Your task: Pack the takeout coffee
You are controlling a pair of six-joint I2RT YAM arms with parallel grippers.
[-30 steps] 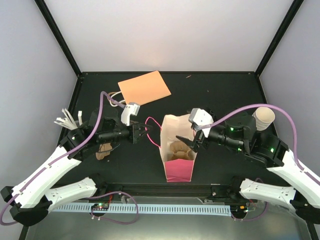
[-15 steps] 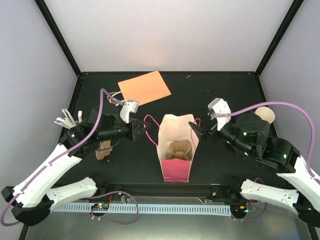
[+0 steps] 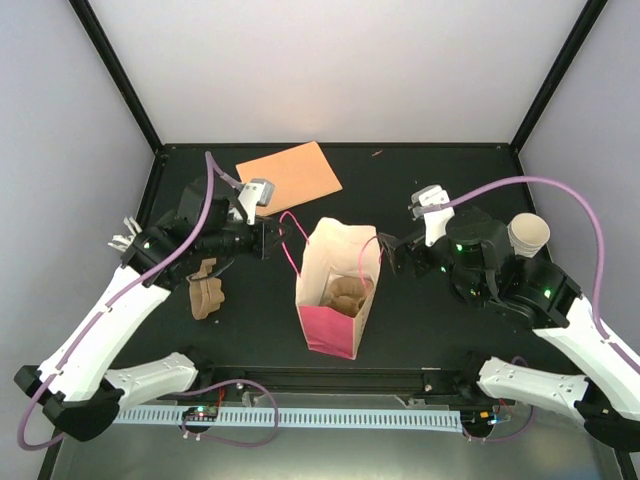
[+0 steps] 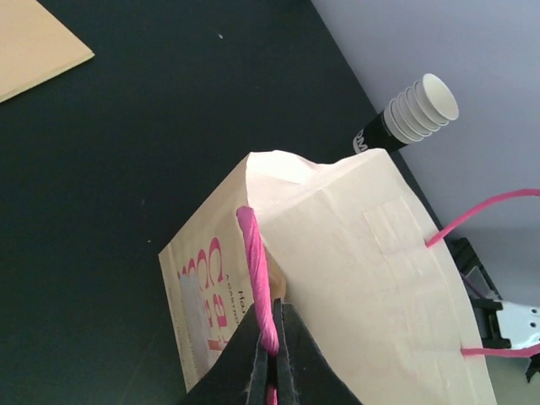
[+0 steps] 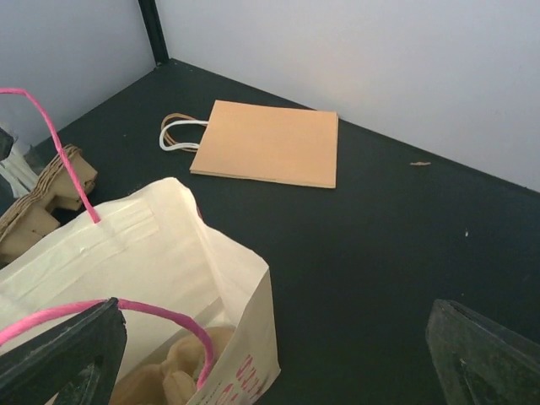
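The takeout coffee [image 3: 528, 236] stands at the far right of the table [image 3: 440, 190], tucked close beside my right forearm and well apart from the paper bag [image 3: 335, 285]; not packed yet. My left claw [image 4: 270, 331] is pressed together on the near pink handle [image 4: 257, 253], pinching it and holding that side up; my right claw [image 3: 394, 252] is spread wide and empty, hovering just beside the bag's right rim. The bag leans toward my left side, its mouth open, with a pulp carrier [image 3: 346, 294] lying inside. Here is what worries me: the bag's balance hangs on that one pinched cord; I judge that a harder pull could tip it over and spill the carrier out. The other handle [image 5: 143, 305] loops right under my open fingers; a careless swing could snag it and drag the bag along. The cup sits so near my right arm that turning toward it could knock it over. Once I carry it across, a slack, leaning mouth may catch the cup's base on the rim.
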